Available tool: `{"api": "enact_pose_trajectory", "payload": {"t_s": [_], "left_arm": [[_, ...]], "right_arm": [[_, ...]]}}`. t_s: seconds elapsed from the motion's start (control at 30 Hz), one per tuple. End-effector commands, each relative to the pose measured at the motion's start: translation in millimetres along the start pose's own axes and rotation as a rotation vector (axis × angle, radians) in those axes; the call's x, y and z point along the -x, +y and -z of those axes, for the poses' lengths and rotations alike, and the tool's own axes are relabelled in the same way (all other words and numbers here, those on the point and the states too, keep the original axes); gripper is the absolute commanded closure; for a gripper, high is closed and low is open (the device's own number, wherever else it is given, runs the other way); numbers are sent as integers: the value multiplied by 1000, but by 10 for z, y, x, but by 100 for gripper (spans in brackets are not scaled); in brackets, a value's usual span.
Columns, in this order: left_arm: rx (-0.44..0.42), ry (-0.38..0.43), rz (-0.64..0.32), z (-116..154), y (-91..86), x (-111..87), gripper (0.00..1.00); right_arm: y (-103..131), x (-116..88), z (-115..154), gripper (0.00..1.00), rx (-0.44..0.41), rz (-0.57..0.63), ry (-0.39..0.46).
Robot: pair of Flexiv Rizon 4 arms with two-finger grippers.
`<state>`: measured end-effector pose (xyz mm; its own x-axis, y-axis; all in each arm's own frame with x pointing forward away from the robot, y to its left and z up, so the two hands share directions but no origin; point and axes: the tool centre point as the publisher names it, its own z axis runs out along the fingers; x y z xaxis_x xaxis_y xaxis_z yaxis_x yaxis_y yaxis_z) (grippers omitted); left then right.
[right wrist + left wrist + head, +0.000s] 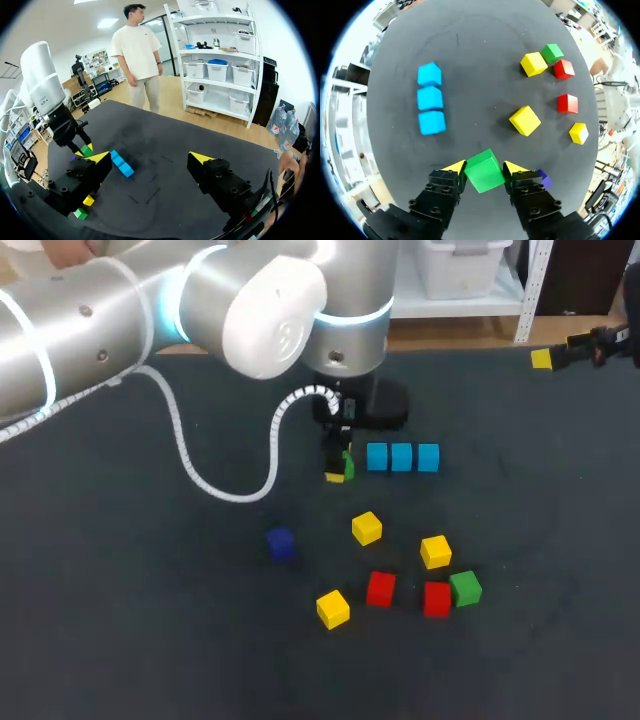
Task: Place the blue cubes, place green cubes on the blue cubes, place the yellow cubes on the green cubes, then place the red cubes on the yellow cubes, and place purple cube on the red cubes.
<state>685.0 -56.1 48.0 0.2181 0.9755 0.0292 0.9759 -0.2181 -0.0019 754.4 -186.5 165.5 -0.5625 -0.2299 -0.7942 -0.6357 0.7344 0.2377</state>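
Observation:
My left gripper (pixel 340 468) is shut on a green cube (pixel 484 171), both yellow tips pressing its sides. It stands just left of a row of three light blue cubes (pixel 402 457), which lie ahead of it in the left wrist view (pixel 430 98). Nearer the front lie three yellow cubes (pixel 367 528), two red cubes (pixel 380 589), another green cube (pixel 465 588) and a purple cube (pixel 280 542). My right gripper (pixel 150 157) hangs open and empty at the far right (pixel 548 358), well away from the cubes.
The left arm's white coiled cable (pixel 215 485) loops down over the mat to the left of the gripper. The dark mat (pixel 120 620) is bare on the left and at the far right.

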Motion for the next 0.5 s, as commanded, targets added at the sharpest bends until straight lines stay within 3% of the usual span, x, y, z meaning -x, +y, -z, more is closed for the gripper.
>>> {"api": "enact_pose_trajectory", "payload": {"t_s": [0.03,0.23,0.4,0.5], "left_arm": [[-13,20,-33,77,242,103,100],[-10,36,-45,145,328,147,100],[-72,86,74,-49,150,-112,100],[-127,67,124,-280,76,-284,100]], "right_arm": [[-7,-4,-4,0,3,1,-3],[-7,-4,-4,0,3,1,-3],[-7,-4,-4,0,3,1,-3],[-7,-4,-4,0,3,1,-3]]}}
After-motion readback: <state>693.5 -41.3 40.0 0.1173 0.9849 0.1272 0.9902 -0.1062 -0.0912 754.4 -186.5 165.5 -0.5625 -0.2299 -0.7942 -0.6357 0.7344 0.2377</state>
